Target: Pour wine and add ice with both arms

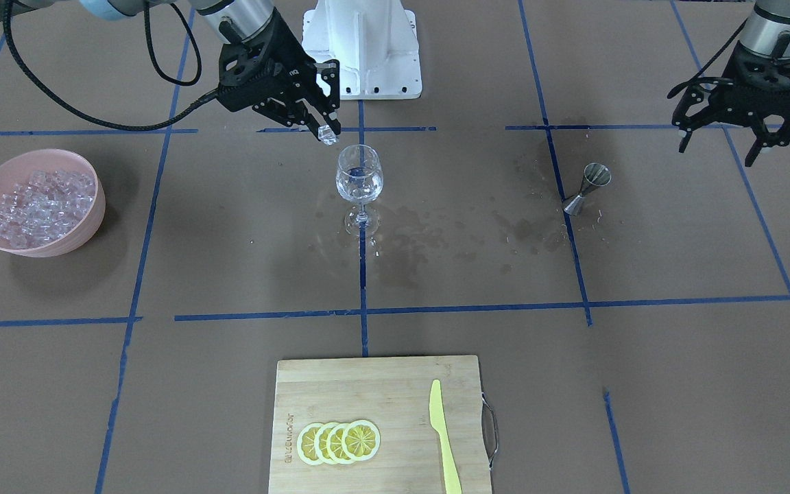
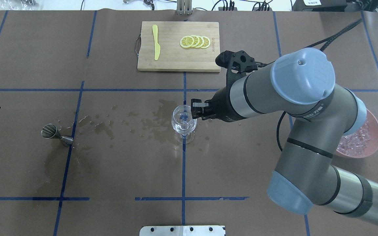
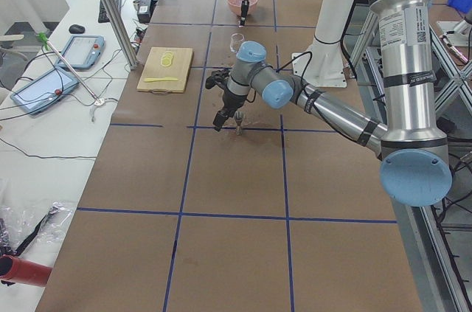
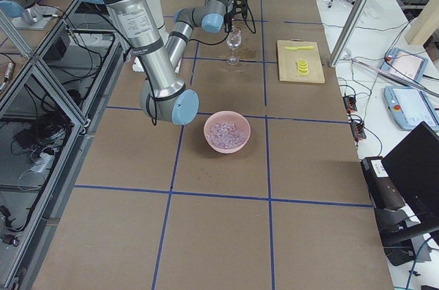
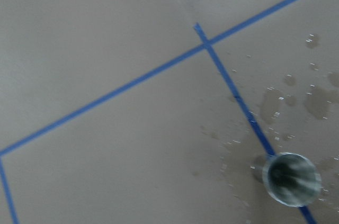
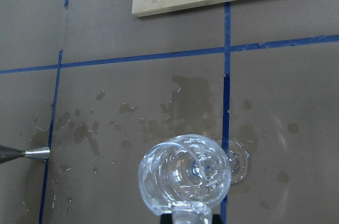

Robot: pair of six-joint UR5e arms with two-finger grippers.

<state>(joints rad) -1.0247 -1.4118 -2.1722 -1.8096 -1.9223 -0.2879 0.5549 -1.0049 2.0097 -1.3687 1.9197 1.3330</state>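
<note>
The right pincer (image 1: 325,129), clamped on one ice cube (image 1: 328,135), hangs just beside the rim of the wine glass (image 1: 358,177), which holds a little clear wine (image 1: 358,188). The icing step is under way, and the next move likely calls for centring over the mouth and letting go. The left pincer (image 1: 717,152) hovers wide open and empty near the measuring cup (image 1: 588,186) on the splashed table (image 1: 230,274)
</note>
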